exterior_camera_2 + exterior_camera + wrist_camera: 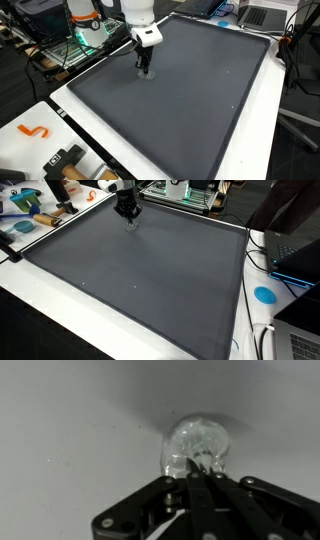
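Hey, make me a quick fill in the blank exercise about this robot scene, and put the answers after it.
1. The pincer is ___ at the rim of a small clear round thing.
2. Beneath it spreads a large dark ___ mat.
3. In an exterior view, a round ___ disc lies on the white table beside the mat.
Missing words: shut; gray; blue.

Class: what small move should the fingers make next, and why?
Probably a short, slow opening: the fingers look shut on the edge of the clear thing, low over the mat, so a small opening would let it go.
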`<act>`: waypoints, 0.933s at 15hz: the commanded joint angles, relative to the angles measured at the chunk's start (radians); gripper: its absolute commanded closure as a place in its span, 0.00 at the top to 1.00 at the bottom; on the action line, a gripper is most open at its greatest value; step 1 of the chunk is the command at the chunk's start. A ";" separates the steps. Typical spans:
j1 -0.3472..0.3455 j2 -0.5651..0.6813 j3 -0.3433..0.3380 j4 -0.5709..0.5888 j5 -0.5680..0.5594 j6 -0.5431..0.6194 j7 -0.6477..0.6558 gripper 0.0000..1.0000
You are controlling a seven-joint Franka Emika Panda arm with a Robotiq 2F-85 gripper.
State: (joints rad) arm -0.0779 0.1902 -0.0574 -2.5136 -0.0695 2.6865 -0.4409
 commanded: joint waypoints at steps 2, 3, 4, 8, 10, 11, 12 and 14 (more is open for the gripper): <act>-0.011 -0.006 0.010 -0.002 -0.014 -0.008 0.025 0.37; -0.012 -0.008 0.013 -0.002 -0.008 -0.011 0.020 0.44; -0.012 -0.010 0.013 -0.002 -0.008 -0.012 0.021 0.54; -0.014 -0.024 0.018 -0.001 0.002 -0.026 0.014 0.85; -0.013 -0.035 0.018 0.001 0.003 -0.040 0.018 0.99; -0.014 -0.045 0.021 0.002 0.011 -0.050 0.015 1.00; -0.013 -0.056 0.022 0.005 0.017 -0.071 0.014 1.00; -0.008 -0.087 0.019 0.014 0.020 -0.124 0.033 1.00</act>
State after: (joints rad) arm -0.0780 0.1603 -0.0503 -2.5005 -0.0627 2.6442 -0.4330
